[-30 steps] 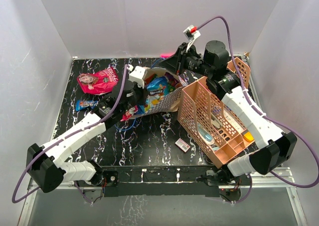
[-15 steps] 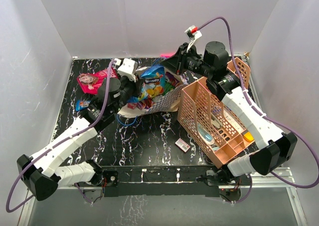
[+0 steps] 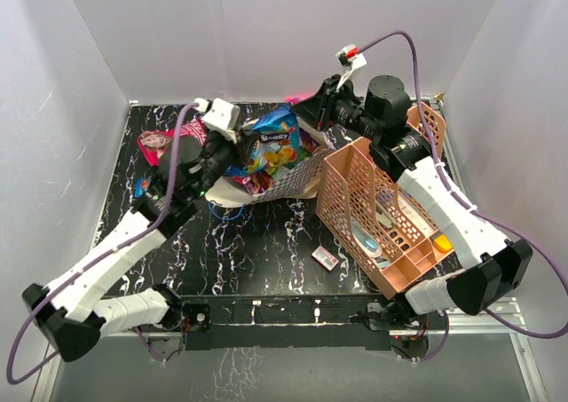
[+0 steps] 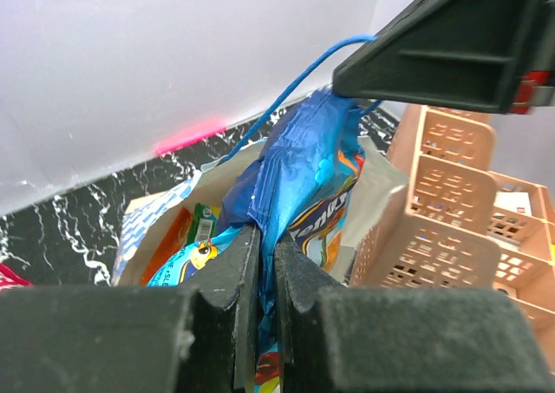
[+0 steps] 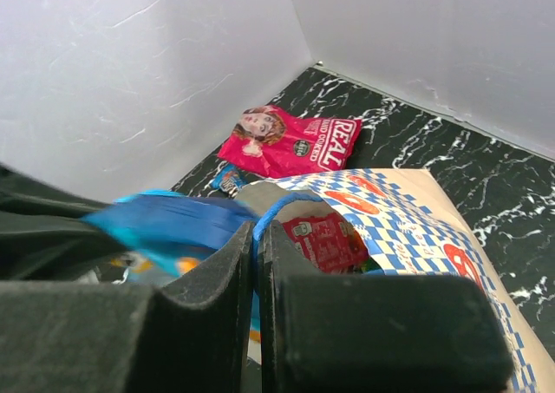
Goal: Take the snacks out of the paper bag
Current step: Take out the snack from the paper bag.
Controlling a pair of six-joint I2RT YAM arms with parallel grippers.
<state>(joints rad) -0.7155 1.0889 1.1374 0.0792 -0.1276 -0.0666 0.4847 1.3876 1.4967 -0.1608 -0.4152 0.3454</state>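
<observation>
Left wrist: your left gripper point(image 4: 267, 247) pinches blue chip bag point(image 4: 305, 172) by edge, likely light, slippery; right gripper point(image 5: 257, 241) clamps paper bag point(image 5: 416, 211) cord handle point(image 5: 281, 206).

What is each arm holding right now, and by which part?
Left tool pinches the blue chip bag by one edge; right tool grips the paper bag by its blue cord handle.

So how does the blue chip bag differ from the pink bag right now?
The blue chip bag is pinched in the left tool and sticks up out of the paper bag; the pink bag lies flat on the table, nothing gripping it. The blue one is creased, the pink one smooth. Both are glossy snack packets.
</observation>
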